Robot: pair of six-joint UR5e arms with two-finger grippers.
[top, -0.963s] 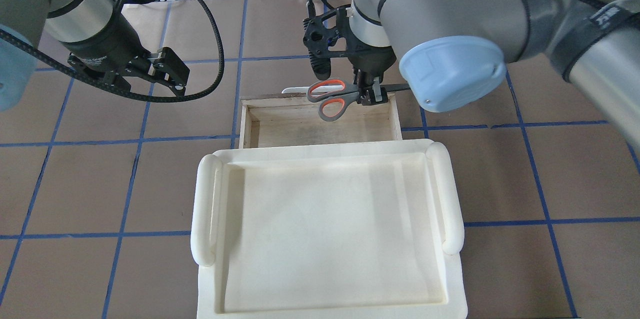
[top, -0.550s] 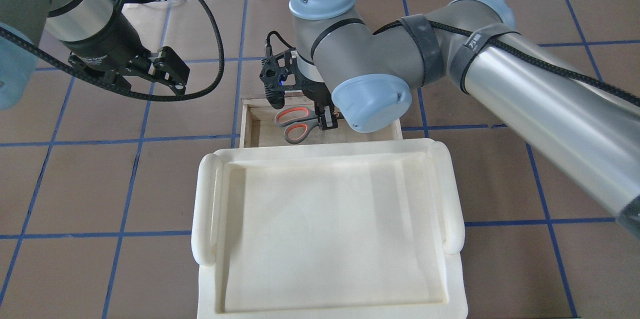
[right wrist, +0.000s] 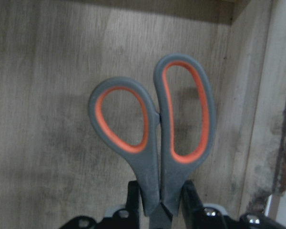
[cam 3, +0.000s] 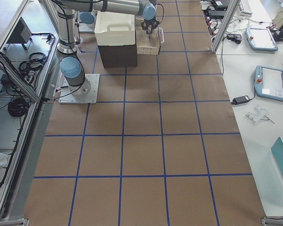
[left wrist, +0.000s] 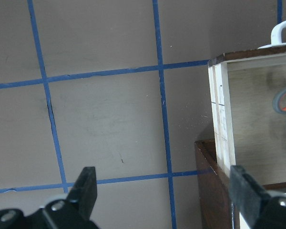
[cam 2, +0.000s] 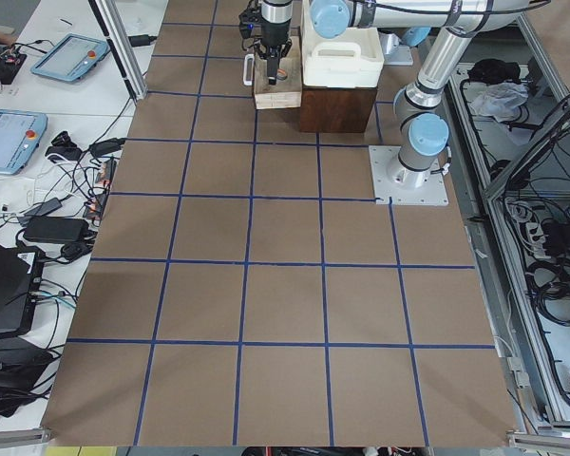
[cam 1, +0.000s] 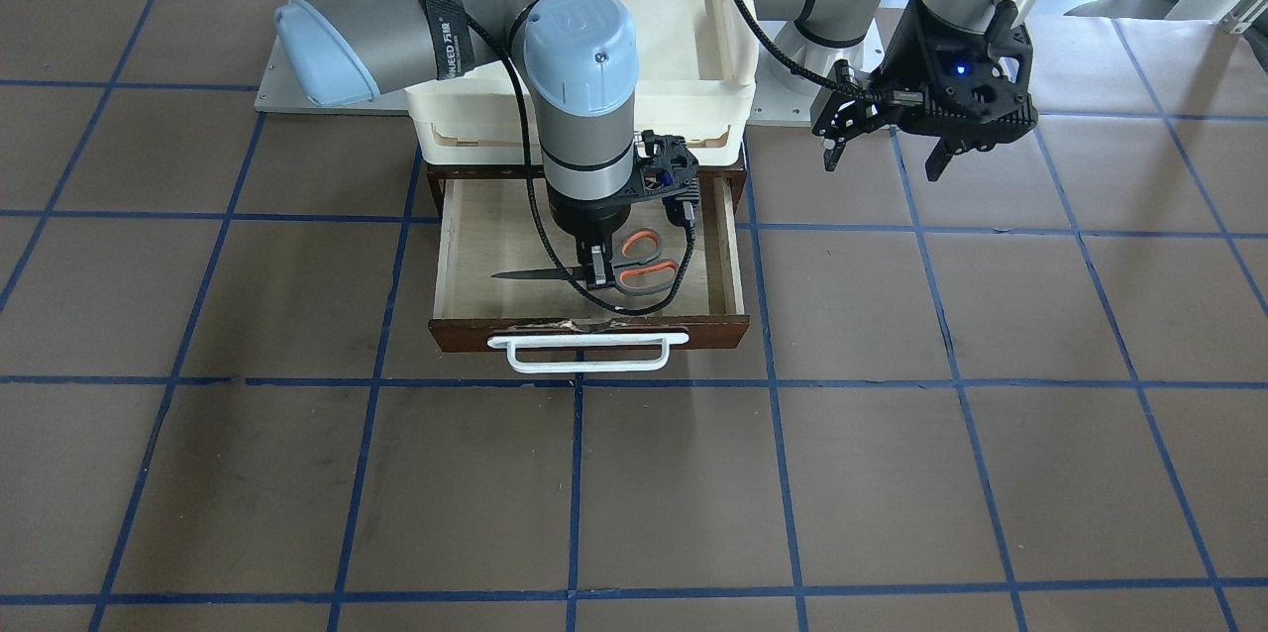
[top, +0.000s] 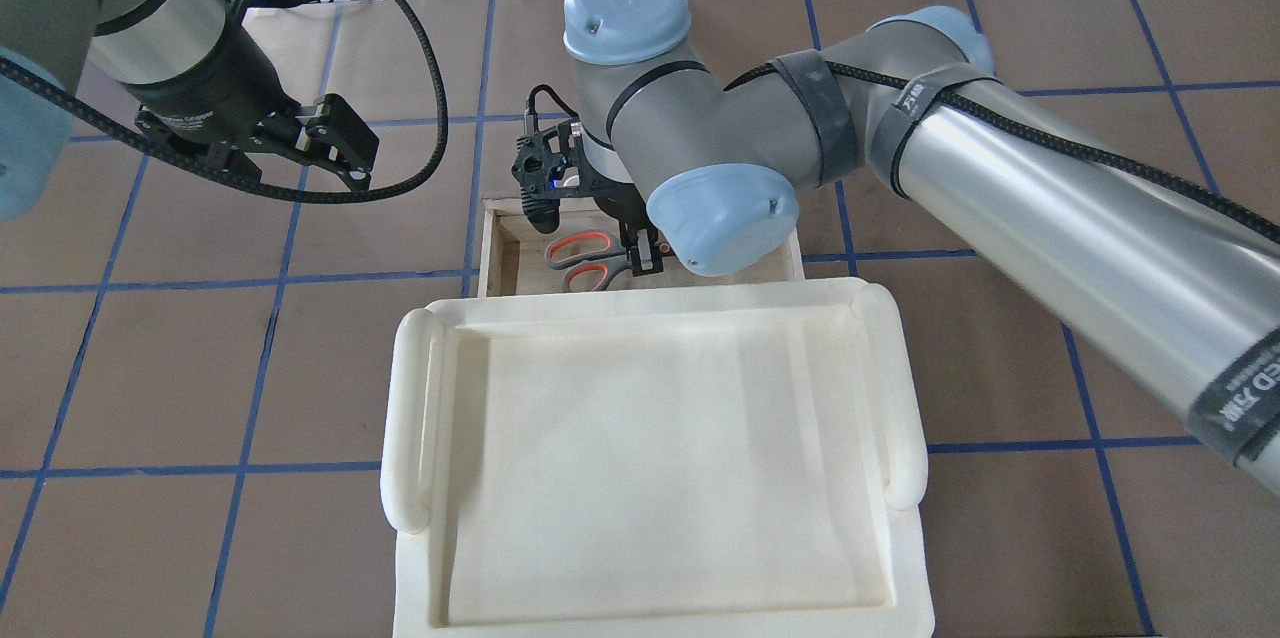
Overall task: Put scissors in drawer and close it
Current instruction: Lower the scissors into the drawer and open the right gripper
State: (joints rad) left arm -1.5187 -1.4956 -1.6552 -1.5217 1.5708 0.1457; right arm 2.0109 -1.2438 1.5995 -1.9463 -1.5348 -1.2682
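The scissors (cam 1: 642,267), with grey handles lined orange-red, are inside the open drawer (cam 1: 448,256). Their dark blades point to the front view's left. My right gripper (cam 1: 597,271) is shut on them near the pivot and holds them low over the plywood floor. I cannot tell whether they touch it. The right wrist view shows the scissors (right wrist: 152,162) in my right gripper (right wrist: 158,198). From overhead the scissors (top: 580,258) show in the drawer (top: 492,253) below my right gripper (top: 640,256). My left gripper (top: 340,153) is open and empty, hovering beside the drawer's left side (left wrist: 221,119).
A cream-white tray (top: 410,418) sits on top of the dark brown cabinet (cam 2: 337,109) that holds the drawer. The drawer's white bar handle (cam 1: 587,352) faces away from the robot. Brown table with blue tape grid all around.
My right arm has carried the scissors from above the drawer's front edge down into the drawer and toward the cabinet. The left arm has not moved.
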